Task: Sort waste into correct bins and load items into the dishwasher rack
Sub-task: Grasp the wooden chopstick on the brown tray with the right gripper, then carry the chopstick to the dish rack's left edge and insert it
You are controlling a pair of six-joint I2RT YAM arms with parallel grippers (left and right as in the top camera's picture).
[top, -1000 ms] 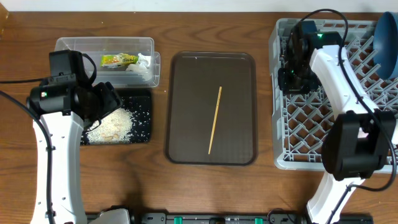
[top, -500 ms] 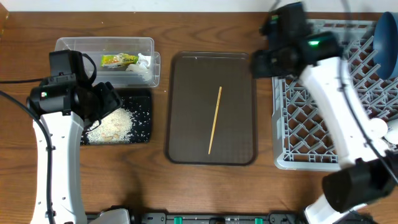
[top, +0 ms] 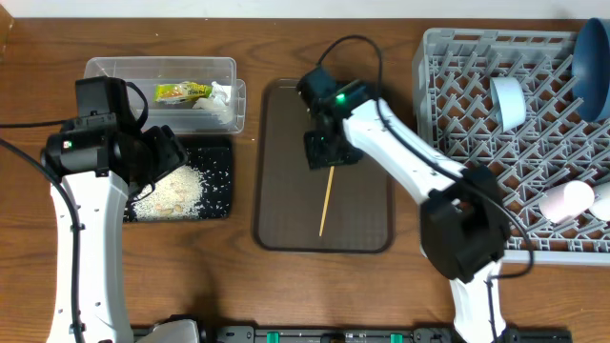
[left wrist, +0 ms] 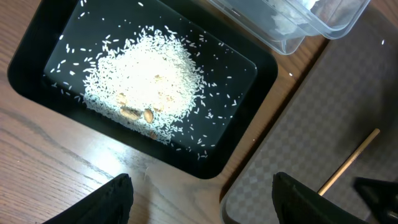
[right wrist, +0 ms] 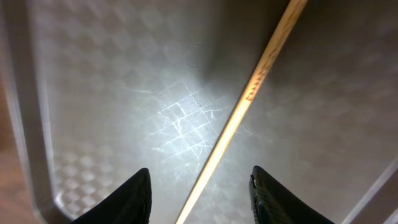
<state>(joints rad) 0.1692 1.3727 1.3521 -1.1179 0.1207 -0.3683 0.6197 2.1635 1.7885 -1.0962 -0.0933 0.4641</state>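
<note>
One wooden chopstick [top: 326, 200] lies loose on the brown serving tray [top: 286, 171], running slantwise, upper end toward the far edge. Right gripper [top: 320, 152] hangs directly over that upper end. In the right wrist view its fingers [right wrist: 140, 186] stand apart, the chopstick [right wrist: 249, 93] passing between them and touching neither; nothing is gripped. To the left of the tray sits the shallow black tray [top: 227, 152] holding a heap of white rice [top: 176, 193] with scattered grains around it. Behind it is the clear tub [top: 114, 69], with the yellow-green wrapper [top: 181, 91] and the crumpled tissue [top: 217, 103] inside. Left gripper [left wrist: 205, 199] hovers above the near edge of the black tray [left wrist: 37, 56], jaws wide apart and empty; rice [left wrist: 146, 84] fills only part of that view. To the right of the tray is the grey rack [top: 457, 191]: dark-blue dish [top: 591, 67] at the far right corner, light-blue bowl [top: 507, 100] on its side, pink cup [top: 564, 202] and pale-green cup [top: 602, 198] lying together at the right edge.
</note>
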